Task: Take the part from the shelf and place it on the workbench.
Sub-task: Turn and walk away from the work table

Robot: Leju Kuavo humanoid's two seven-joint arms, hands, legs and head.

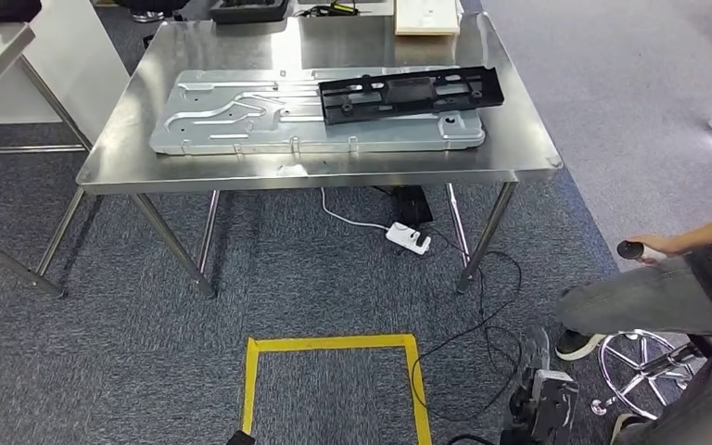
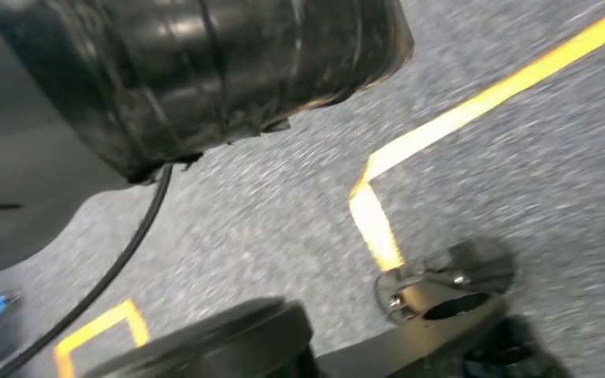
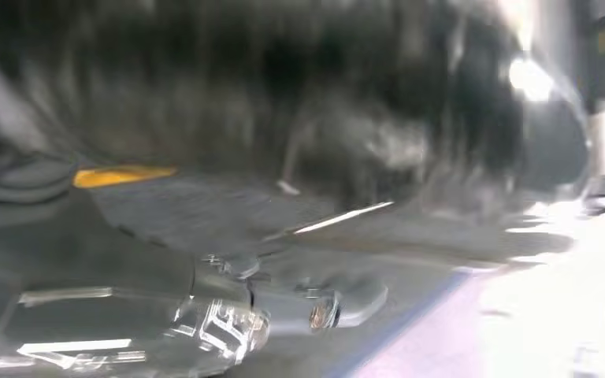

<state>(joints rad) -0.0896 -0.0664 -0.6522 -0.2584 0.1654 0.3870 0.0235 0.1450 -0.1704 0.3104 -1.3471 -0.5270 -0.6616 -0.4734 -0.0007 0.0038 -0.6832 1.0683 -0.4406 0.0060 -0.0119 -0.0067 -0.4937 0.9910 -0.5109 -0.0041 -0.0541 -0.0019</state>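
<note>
A long black plastic part (image 1: 411, 93) lies flat on the steel workbench (image 1: 334, 171), right of centre. It rests across the right end of a large grey pressed-metal plate (image 1: 241, 116), which also lies flat on the bench. The bench stands ahead of me across a strip of grey carpet. The left wrist view is blurred and looks down at carpet with yellow tape (image 2: 457, 118). The right wrist view is too smeared to read.
A yellow tape square (image 1: 334, 345) marks the carpet near me. A white power strip (image 1: 409, 238) and black cables lie under the bench. A seated person (image 1: 667, 287) on a stool (image 1: 644, 366) is at right. A white frame (image 1: 0, 56) stands at left.
</note>
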